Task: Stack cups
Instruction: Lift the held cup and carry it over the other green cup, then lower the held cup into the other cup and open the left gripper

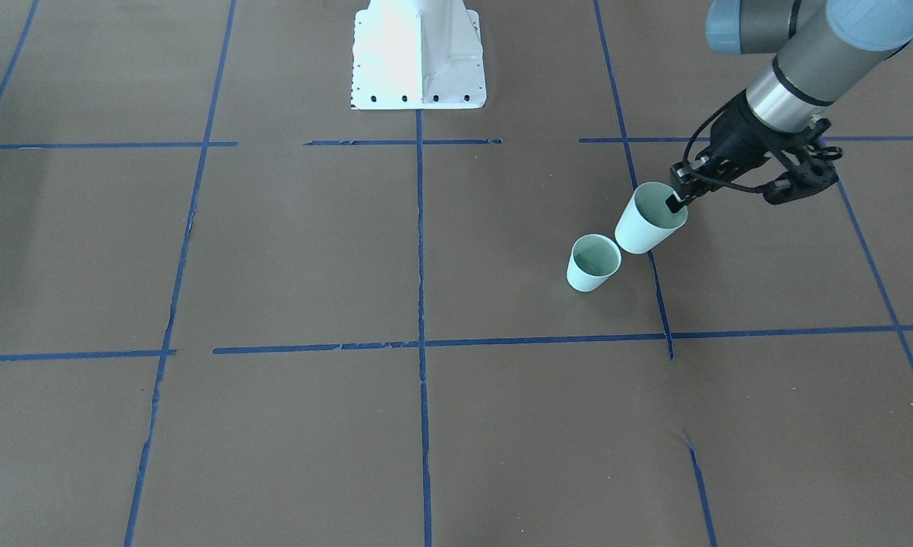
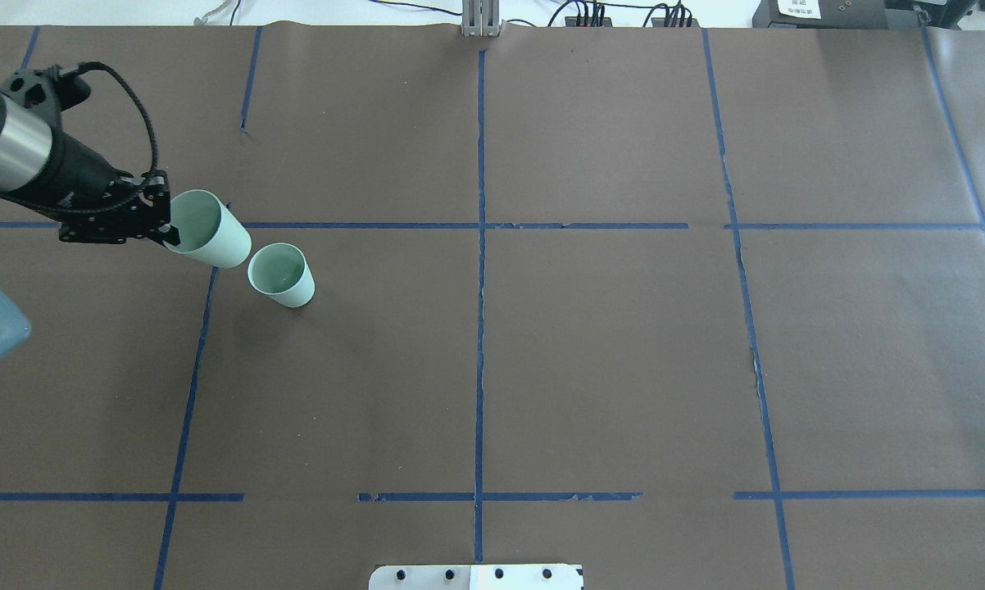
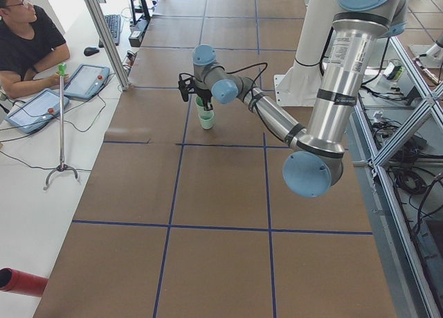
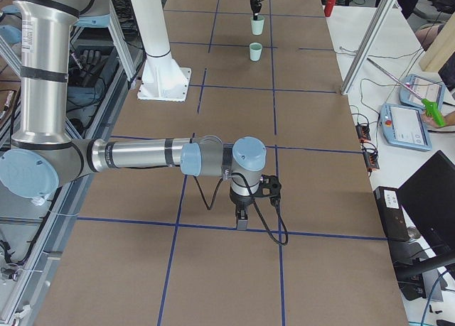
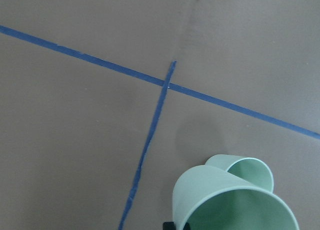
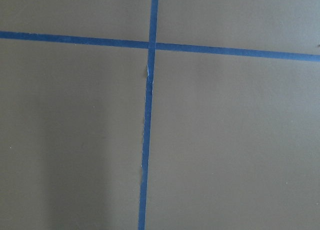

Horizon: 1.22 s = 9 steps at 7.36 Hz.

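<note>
- Grip: we see the left pincer [image 1: 680,201] closed narrowly on the rim of the held cup [image 1: 642,226], with one finger inside the mouth and the other against the outer wall.
- The held cup hangs tilted from the fingertips, with its mouth turned up toward the pincer and its base pointing away from it.
- The second cup [image 1: 593,264] stands upright on the table [image 1: 274,251], just beyond the held cup's base on the side away from the pincer. We cannot tell whether the two touch.
- From the left wrist camera the held cup's open mouth fills the lower corner, and the second cup's rim peeps out from behind it (both pale mint green and empty).
- The right pincer [image 4: 242,221] points down at the table, well apart from both cups, close to a crossing of the blue tape lines [image 1: 420,251]. Only the side camera shows it, so we cannot tell how far open it is, but it has hold of nothing.
</note>
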{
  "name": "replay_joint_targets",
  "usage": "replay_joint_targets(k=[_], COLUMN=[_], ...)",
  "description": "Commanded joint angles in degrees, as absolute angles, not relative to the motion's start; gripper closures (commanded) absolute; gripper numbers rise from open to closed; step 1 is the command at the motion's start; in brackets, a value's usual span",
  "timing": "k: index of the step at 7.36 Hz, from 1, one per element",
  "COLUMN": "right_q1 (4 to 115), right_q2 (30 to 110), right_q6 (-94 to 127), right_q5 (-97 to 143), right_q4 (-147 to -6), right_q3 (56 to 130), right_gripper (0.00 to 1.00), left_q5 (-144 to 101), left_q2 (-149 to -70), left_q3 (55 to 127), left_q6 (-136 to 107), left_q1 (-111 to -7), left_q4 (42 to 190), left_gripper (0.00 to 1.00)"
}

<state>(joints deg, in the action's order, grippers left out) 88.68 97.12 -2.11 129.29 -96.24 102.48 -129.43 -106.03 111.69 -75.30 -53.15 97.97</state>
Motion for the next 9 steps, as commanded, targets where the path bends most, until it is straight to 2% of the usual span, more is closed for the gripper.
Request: replay_joint_targets(k=[1,9], right_q1=[88.7,88.7], right_q2=[97.1,97.1], right_q6=[-2.1,-2.1], right_q5=[129.3,129.3], right_q4=[-96.2,-96.2], right_q3=[102.5,102.5], right_gripper=[0.00,0.00], left_q5=[-126.8,-124.6], left_q2=[-110.6,-110.2], left_q3=[107.9,107.5], left_q6=[-77.8,-77.8], left_q1=[-49.9,-48.7], left_q4=[96.8,96.4], left_gripper=[1.00,1.00])
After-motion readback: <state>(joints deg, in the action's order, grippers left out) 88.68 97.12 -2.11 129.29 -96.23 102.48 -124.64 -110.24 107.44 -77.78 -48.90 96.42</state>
